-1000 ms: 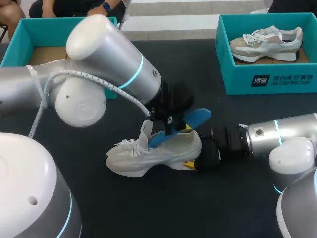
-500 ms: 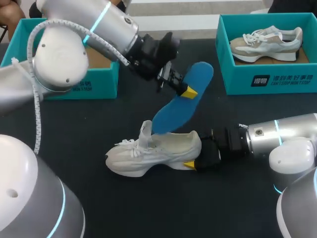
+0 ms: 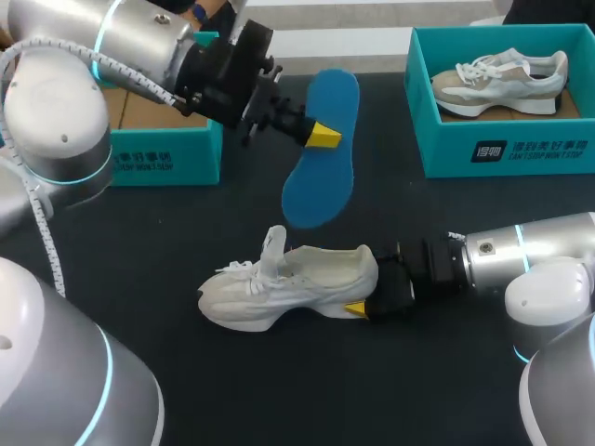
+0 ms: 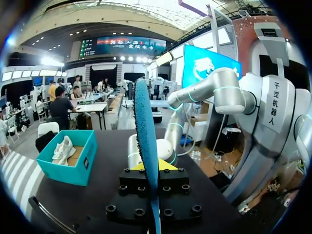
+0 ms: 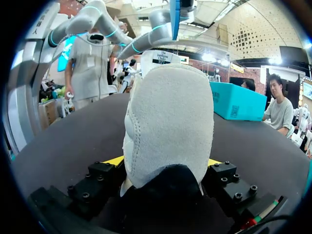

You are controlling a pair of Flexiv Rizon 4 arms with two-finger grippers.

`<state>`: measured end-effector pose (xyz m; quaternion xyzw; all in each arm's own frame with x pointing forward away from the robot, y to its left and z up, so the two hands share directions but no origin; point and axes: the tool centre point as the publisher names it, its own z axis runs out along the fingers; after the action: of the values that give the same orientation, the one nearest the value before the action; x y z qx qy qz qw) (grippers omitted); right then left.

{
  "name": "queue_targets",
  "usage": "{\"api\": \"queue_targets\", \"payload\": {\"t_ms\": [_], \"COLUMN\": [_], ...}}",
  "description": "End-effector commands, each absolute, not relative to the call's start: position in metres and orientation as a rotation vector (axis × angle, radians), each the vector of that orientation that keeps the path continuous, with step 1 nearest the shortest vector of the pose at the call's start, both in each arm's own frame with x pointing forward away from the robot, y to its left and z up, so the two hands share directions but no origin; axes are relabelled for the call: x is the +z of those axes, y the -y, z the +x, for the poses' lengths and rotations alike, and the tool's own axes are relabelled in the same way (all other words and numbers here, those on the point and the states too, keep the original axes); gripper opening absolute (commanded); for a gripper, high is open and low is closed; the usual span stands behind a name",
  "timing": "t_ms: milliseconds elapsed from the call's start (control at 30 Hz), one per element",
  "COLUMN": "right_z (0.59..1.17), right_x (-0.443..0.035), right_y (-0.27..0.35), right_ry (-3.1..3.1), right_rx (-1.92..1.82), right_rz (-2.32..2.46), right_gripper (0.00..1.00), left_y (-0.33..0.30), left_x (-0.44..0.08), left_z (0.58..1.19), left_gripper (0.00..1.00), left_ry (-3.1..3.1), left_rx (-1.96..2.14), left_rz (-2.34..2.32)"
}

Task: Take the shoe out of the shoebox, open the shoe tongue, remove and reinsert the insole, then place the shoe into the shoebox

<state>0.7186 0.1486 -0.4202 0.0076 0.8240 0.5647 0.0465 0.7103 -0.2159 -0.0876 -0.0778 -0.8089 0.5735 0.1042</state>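
Head view: my left gripper (image 3: 321,136) is clamped on a blue insole (image 3: 321,158), holding it in the air well apart from the white shoe (image 3: 288,282). The shoe stands on the dark table (image 3: 279,390), its tongue upright. My right gripper (image 3: 370,299) grips its heel from both sides. The left shoebox (image 3: 158,160), teal, shows only its brown cardboard floor. The right shoebox (image 3: 502,149) holds a beige sneaker (image 3: 502,76).

Left wrist view: the insole (image 4: 145,141) stands edge-on between the yellow tips of the left gripper (image 4: 151,166), both fingers pressed against it. Beyond, on the table (image 4: 107,180), the right shoebox (image 4: 68,168) carries its sneaker (image 4: 63,148).

Right wrist view: the shoe's grey heel (image 5: 168,122) fills the right gripper (image 5: 165,165), a finger touching each side. The insole (image 5: 174,17) hangs high above. The left shoebox (image 5: 239,101) sits ahead to one side, its contents hidden from me.
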Motion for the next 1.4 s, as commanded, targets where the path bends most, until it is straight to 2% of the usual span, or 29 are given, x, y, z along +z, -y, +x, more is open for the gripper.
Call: {"api": "queue_targets", "payload": {"t_ms": [33, 467, 567, 1000, 1200, 1400], "right_z": [0.721, 0.721, 0.721, 0.721, 0.721, 0.721], "right_x": [-0.427, -0.427, -0.427, -0.427, -0.427, -0.427], "right_y": [-0.154, -0.154, -0.154, -0.154, -0.154, -0.154], "right_ry": [-2.516, -2.516, -2.516, -2.516, -2.516, -2.516], "right_rx": [1.719, 1.719, 1.719, 1.719, 1.719, 1.719], "right_rz": [0.024, 0.024, 0.024, 0.024, 0.024, 0.024], "right_gripper": [0.0, 0.0, 0.0, 0.0, 0.0, 0.0], "left_y": [0.21, 0.21, 0.208, 0.219, 0.218, 0.217], "left_x": [-0.09, -0.09, -0.084, 0.008, 0.027, 0.038], "left_z": [0.704, 0.704, 0.692, 0.66, 0.652, 0.643], "left_gripper": [0.0, 0.0, 0.0, 0.0, 0.0, 0.0], "left_ry": [2.381, 2.381, 2.276, 1.984, 1.875, 1.792], "left_rx": [1.726, 1.726, 1.743, 1.743, 1.642, 1.516], "left_rz": [-0.212, -0.212, -0.081, 0.433, 0.662, 0.688]}}
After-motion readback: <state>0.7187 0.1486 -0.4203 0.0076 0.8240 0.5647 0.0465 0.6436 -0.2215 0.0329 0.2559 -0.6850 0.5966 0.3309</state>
